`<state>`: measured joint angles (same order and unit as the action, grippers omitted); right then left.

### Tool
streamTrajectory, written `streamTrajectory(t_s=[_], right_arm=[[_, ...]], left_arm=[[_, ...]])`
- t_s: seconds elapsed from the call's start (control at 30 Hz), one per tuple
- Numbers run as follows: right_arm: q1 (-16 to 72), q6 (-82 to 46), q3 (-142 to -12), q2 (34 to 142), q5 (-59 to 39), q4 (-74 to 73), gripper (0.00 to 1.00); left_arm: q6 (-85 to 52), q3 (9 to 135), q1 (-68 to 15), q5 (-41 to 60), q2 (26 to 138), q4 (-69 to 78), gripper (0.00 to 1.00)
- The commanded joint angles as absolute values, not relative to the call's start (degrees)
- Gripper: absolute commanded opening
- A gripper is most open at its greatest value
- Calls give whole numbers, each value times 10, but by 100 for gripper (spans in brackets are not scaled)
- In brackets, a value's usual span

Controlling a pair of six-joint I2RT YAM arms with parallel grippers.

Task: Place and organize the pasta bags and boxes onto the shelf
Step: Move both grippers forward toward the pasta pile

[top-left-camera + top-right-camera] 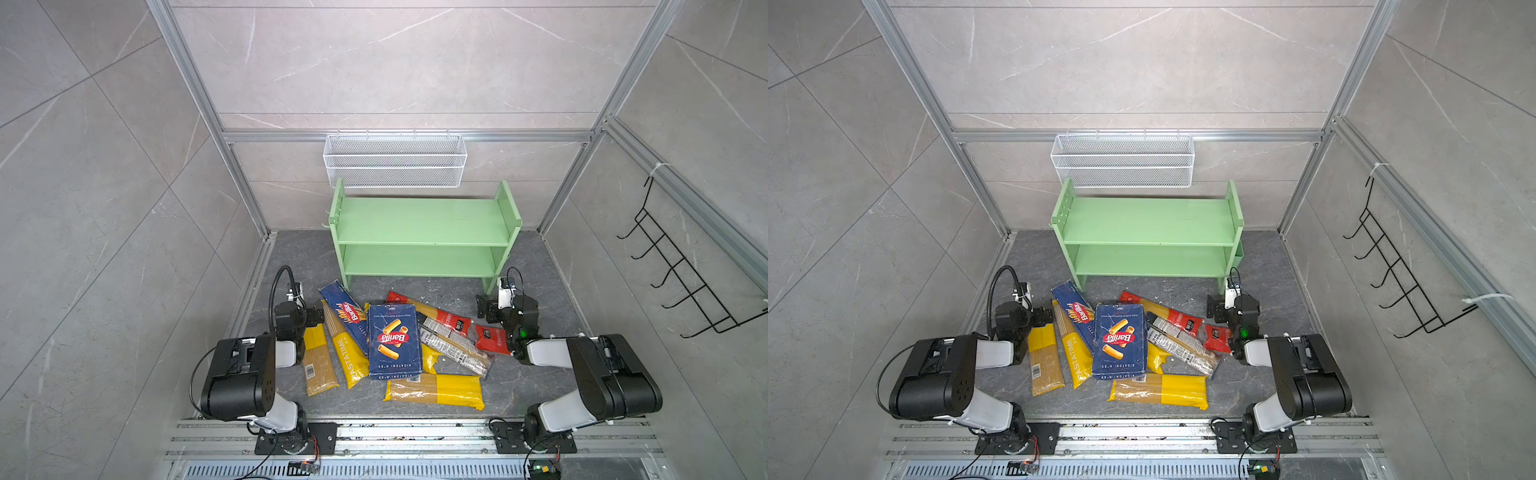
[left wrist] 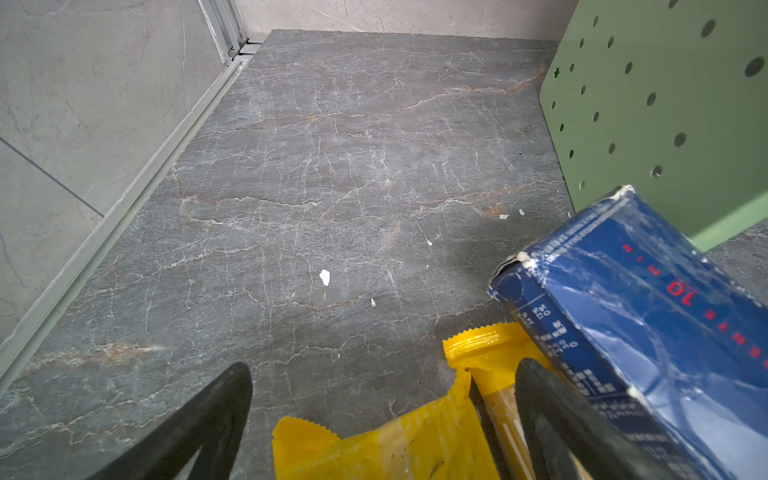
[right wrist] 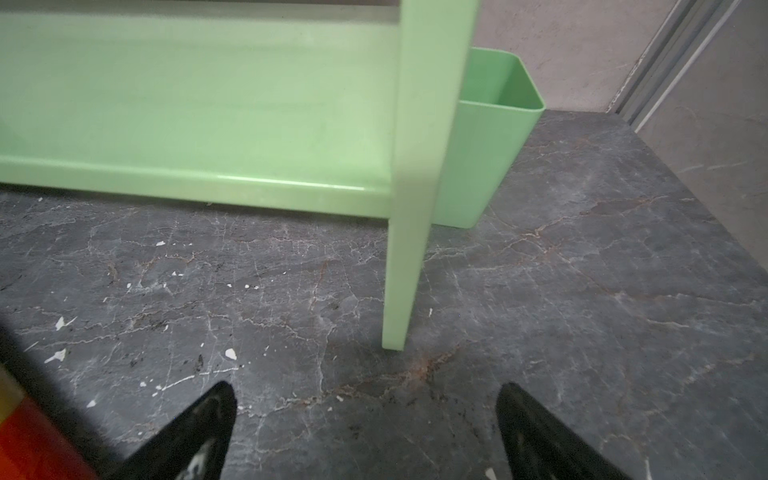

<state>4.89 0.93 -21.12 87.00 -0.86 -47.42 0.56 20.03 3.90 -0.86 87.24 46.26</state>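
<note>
My left tool (image 2: 380, 374) and right tool (image 3: 365, 388) both gape wide and hold nothing, one at each side of the heap, so I can pick from the pasta boxes (image 1: 394, 340) and bags (image 1: 436, 390) lying jumbled on the worktop (image 1: 299, 257) before the bare shelf (image 1: 419, 240).

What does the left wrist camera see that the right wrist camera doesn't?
Only the left wrist view shows the blue pasta box, yellow bags and the holed side panel. Only the right wrist view shows a green bin, a shelf board and a red bag end. Both show the dark floor, part of the green shelf, and an open, empty hand: left hand, right hand.
</note>
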Motion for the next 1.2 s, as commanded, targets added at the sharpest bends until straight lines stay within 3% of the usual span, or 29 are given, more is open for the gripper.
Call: streamTrajectory(t_s=[0.0,0.27,0.37,0.47,0.67,0.77,1.0,1.17], right_arm=[[49,10,-220,866,-3,-471,100],[49,10,-220,866,-3,-470,100],[49,11,-218,864,-3,-474,100],[54,14,-218,858,12,-475,100],[70,-23,-342,809,73,-179,97],[83,-45,-352,800,103,-136,97],[156,-115,-370,721,280,-4,99],[164,-193,-439,689,252,155,99]], left_arm=[[-3,212,42,0,861,476,100],[-3,212,41,0,860,478,100],[3,251,38,12,825,379,98],[4,245,37,15,809,382,98],[13,274,6,-42,752,293,98],[1,280,-7,-28,715,267,97],[-8,334,-96,-66,713,155,97],[2,375,-198,-153,715,67,97]])
